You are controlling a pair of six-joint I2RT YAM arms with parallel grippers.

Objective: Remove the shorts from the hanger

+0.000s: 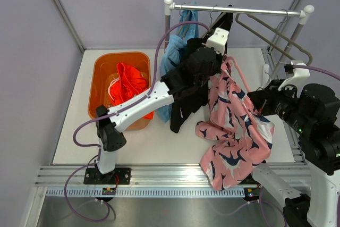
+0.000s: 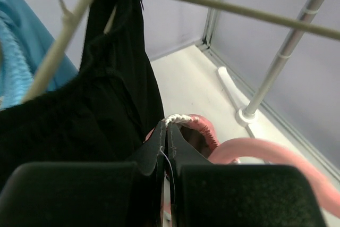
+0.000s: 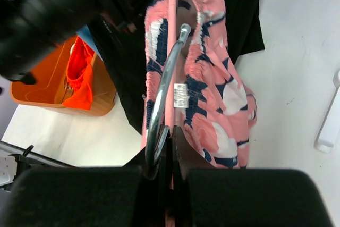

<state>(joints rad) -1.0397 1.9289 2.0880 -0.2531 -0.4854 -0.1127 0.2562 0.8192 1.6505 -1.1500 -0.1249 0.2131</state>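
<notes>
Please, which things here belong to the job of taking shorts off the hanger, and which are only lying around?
Belong to the job:
pink patterned shorts, pink hanger.

Only standing by:
clothes rack, empty grey hanger, black shorts, light blue shorts, orange shorts, orange bin holding them.

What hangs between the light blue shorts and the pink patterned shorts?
The black shorts, crossed by the left arm, seen in the top external view.

Pink patterned shorts (image 1: 236, 136) are soft matt cloth; the hanger hook (image 3: 162, 86) is glossy metal; the orange bin (image 1: 95, 81) at left is smooth plastic.
</notes>
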